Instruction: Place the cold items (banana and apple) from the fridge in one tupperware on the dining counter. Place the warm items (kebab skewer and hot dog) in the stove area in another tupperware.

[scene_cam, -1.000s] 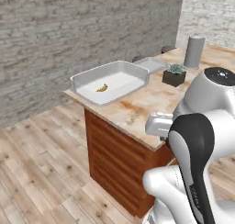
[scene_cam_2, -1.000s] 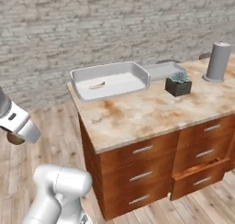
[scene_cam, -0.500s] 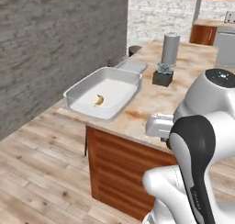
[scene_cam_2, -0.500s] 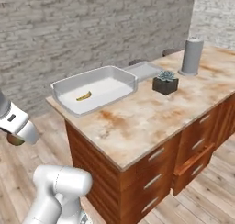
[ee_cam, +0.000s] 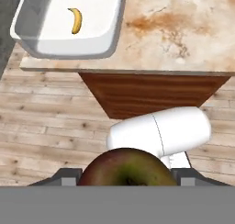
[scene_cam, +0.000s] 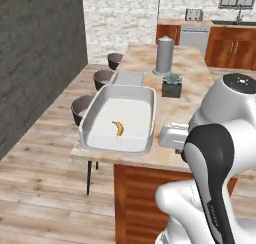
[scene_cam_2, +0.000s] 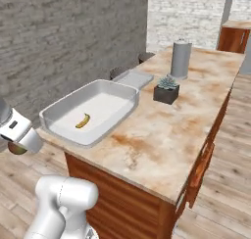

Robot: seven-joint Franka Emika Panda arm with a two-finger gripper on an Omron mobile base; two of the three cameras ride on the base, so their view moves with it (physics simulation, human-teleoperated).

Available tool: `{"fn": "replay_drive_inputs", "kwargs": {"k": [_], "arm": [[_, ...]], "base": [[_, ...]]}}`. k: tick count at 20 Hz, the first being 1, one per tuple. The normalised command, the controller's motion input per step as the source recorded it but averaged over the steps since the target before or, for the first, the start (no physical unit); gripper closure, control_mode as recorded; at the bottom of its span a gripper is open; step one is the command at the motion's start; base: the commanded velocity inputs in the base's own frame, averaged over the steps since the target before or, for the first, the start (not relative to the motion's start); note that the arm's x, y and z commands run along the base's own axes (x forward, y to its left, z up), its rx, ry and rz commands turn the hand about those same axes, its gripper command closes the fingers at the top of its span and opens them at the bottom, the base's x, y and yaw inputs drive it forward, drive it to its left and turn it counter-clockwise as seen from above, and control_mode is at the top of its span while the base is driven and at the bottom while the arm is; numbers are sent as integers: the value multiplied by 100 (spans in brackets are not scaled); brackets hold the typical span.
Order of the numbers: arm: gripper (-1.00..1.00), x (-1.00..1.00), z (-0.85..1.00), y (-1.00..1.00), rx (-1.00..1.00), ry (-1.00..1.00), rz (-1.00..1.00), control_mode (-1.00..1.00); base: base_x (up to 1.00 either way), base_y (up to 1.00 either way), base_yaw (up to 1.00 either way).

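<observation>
The dark red-brown apple (ee_cam: 126, 167) sits between the fingertips of my gripper (ee_cam: 126, 176), which is shut on it; in the right base view the gripper (scene_cam_2: 18, 143) hangs off the counter's near left corner with the apple (scene_cam_2: 16, 149) under it. The pale thick-rimmed tupperware (scene_cam: 116, 146) (scene_cam_2: 105, 107) (ee_cam: 69, 45) stands on the near end of the dining counter (scene_cam: 185, 110) (scene_cam_2: 162, 135) (ee_cam: 179, 30). The banana (scene_cam: 119, 128) (scene_cam_2: 82, 120) (ee_cam: 75, 20) lies inside it. The flat grey tupperware (scene_cam: 129, 78) (scene_cam_2: 134, 78) lies just beyond.
A small potted succulent (scene_cam: 172, 85) (scene_cam_2: 166, 89) and a tall grey cylinder (scene_cam: 164, 55) (scene_cam_2: 180, 59) stand further along the counter. Dark stools (scene_cam: 82, 109) line its left side. Wood floor lies below the counter's near edge, and kitchen cabinets (scene_cam: 225, 45) are far behind.
The whole picture has swung: the base has moved around the counter's end, so the counter now runs away lengthwise and the tray looks nearer. The banana and trays keep their places on the counter.
</observation>
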Motion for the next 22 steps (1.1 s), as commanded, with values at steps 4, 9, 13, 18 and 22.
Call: {"fn": "replay_drive_inputs", "kwargs": {"k": [4, 9, 13, 18, 22], "arm": [[100, 0, 0, 0, 0, 0, 0, 100], [100, 0, 0, 0, 0, 0, 0, 100], [100, 0, 0, 0, 0, 0, 0, 100], [100, 0, 0, 0, 0, 0, 0, 100], [100, 99, 0, -3, 6, 28, -19, -100]], "base": [[29, 100, -52], [44, 94, -55], [56, 68, -59], [79, 19, -46], [0, 0, 0]]}}
